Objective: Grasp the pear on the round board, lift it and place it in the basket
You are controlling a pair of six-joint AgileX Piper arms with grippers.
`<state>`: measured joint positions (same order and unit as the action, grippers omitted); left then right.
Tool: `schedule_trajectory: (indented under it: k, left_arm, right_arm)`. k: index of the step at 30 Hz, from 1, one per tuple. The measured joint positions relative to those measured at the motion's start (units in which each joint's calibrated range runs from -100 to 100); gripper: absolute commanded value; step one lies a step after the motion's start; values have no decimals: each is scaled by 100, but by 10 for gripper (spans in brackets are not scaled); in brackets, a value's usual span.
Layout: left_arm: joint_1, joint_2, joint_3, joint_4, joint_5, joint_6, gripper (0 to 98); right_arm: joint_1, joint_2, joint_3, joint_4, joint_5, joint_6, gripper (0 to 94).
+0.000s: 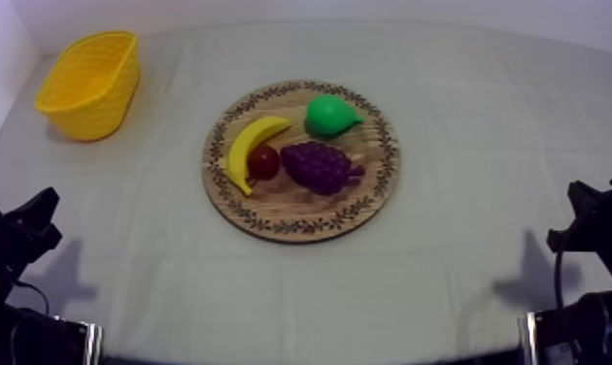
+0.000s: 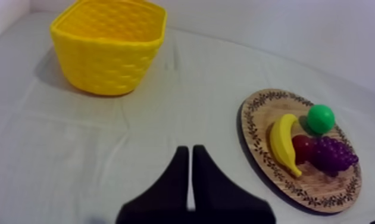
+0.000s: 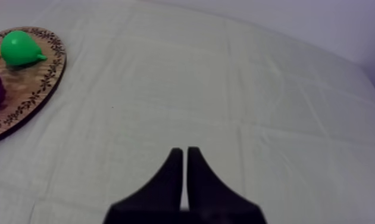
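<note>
Pear [image 1: 331,115] lies on the far side of the round wooden board [image 1: 300,225], just beyond the bunch of grapes [image 1: 318,165], with the banana [image 1: 250,148] and small red fruit [image 1: 264,161] to their left. Yellow basket [image 1: 88,82] stands well apart at the far left of the table. Left gripper [image 2: 190,151] and right gripper [image 3: 184,151] hover well above the cloth at their own sides, each with fingers pressed together in a narrow wedge, gripping nothing.

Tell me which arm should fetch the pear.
Left, probably: the yellow basket stands at its side, so the left gripper could pick and drop without a handover. The pear lies on the wooden board's right part, nearer the right gripper, yet far from the basket. Both grippers rest shut.
</note>
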<state>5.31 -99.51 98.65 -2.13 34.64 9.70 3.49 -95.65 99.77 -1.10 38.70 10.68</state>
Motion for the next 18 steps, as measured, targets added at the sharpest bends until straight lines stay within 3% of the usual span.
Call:
schedule_trajectory:
  k: [9, 18]
  left_arm:
    - [-92, 1307, -949, -89, 437, 11, 1]
    - [-41, 3168, -2684, -480, 1394, 728, 0]
  right_arm:
    - [0, 0, 0, 0, 0, -6, 4]
    - [0, 0, 0, 0, 0, -9, 4]
